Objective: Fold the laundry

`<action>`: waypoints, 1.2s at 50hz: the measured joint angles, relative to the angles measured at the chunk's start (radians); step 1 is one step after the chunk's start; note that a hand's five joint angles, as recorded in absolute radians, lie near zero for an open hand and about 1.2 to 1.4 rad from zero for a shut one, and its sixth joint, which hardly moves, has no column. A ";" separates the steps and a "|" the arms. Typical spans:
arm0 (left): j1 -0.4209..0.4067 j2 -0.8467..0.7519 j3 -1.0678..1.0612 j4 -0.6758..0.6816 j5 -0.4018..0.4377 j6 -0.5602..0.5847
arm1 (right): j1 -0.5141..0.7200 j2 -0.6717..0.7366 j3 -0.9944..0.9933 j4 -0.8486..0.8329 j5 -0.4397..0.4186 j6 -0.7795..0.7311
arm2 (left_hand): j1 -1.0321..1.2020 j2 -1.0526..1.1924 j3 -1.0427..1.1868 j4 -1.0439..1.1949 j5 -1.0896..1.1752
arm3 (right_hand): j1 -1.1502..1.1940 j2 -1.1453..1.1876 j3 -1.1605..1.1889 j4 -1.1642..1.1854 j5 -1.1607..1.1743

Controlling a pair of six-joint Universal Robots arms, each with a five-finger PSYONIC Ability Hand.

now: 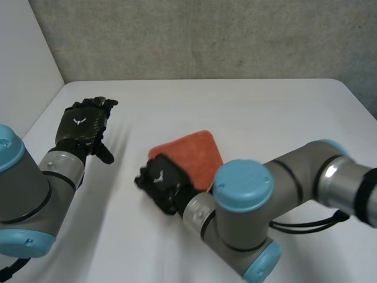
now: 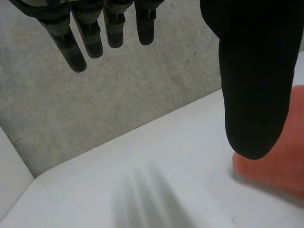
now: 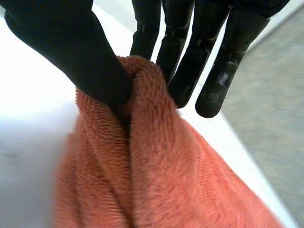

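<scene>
left hand (image 1: 82, 127) over the left side of the white table (image 1: 265, 112), palm down, fingers straight and loosely spread, holding nothing, well apart from the cloth. Right arm comes in across the front; right hand (image 1: 160, 180) is at the near-left corner of the orange terry cloth (image 1: 191, 154), thumb (image 3: 90, 57) pinching a raised fold against the fingers (image 3: 187, 52). Cloth lies mid-table, roughly square

A white surface (image 1: 265, 112) with rounded corners stands against a grey wall (image 1: 206, 35). One orange towel (image 1: 194, 154) lies on it, a small square near the middle, toward the near edge.
</scene>
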 measured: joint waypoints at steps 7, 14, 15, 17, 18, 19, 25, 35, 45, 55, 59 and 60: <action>-0.023 0.003 0.018 -0.003 0.003 -0.001 | 0.006 -0.001 -0.044 0.064 0.023 0.014 | 0.000 -0.002 0.000 0.000 0.000 | -0.552 -0.692 -0.688 -0.693 -0.653; -0.098 -0.031 0.107 -0.001 0.002 -0.015 | -0.073 -0.139 -0.058 0.078 0.124 0.151 | 0.000 -0.002 0.000 0.000 0.000 | -0.721 -0.957 -0.972 -0.959 -0.915; -0.105 -0.034 0.114 -0.001 0.002 -0.017 | -0.094 -0.168 -0.059 0.079 0.140 0.198 | 0.000 -0.002 0.000 0.000 0.000 | -0.721 -0.957 -0.972 -0.959 -0.915; -0.140 -0.061 0.148 -0.003 0.002 -0.031 | -0.127 -0.200 -0.059 0.084 0.155 0.277 | 0.000 -0.002 0.000 0.000 0.000 | -0.721 -0.957 -0.972 -0.959 -0.915; -0.155 -0.074 0.162 -0.005 0.002 -0.039 | -0.139 -0.208 -0.060 0.087 0.157 0.306 | 0.000 -0.002 0.000 0.000 0.000 | -0.721 -0.957 -0.972 -0.959 -0.915; -0.184 -0.100 0.187 -0.009 0.002 -0.054 | -0.158 -0.212 -0.063 0.095 0.157 0.347 | 0.000 -0.001 0.000 0.000 0.000 | -0.721 -0.957 -0.972 -0.959 -0.915; -0.274 -0.217 0.265 -0.049 0.000 -0.104 | -0.215 -0.146 -0.095 0.159 0.136 0.431 | 0.000 0.001 0.002 0.001 0.000 | -0.721 -0.957 -0.972 -0.959 -0.915; -0.314 -0.380 0.321 -0.161 -0.059 -0.124 | -0.285 0.081 -0.197 0.330 0.116 0.439 | 0.000 -0.002 0.000 0.000 0.000 | -0.721 -0.957 -0.972 -0.959 -0.915; -0.239 -0.332 0.287 -0.224 -0.136 -0.104 | -0.329 0.068 -0.236 0.365 0.116 0.433 | 0.000 -0.004 0.000 -0.002 0.000 | -0.741 -0.957 -0.972 -0.959 -0.923; -0.223 -0.130 0.320 -0.260 -0.129 -0.104 | -0.365 -0.159 -0.232 0.341 0.150 0.470 | 0.000 -0.004 0.000 -0.002 0.000 | -0.741 -0.957 -0.972 -0.959 -0.924; -0.211 -0.046 0.357 -0.263 -0.128 -0.103 | -0.404 -0.269 -0.219 0.313 0.197 0.501 | 0.000 -0.004 0.000 -0.002 0.000 | -0.741 -0.957 -0.972 -0.959 -0.924; -0.200 -0.013 0.373 -0.269 -0.128 -0.103 | -0.421 -0.310 -0.211 0.301 0.216 0.509 | 0.000 -0.004 0.000 -0.002 0.000 | -0.741 -0.957 -0.972 -0.959 -0.924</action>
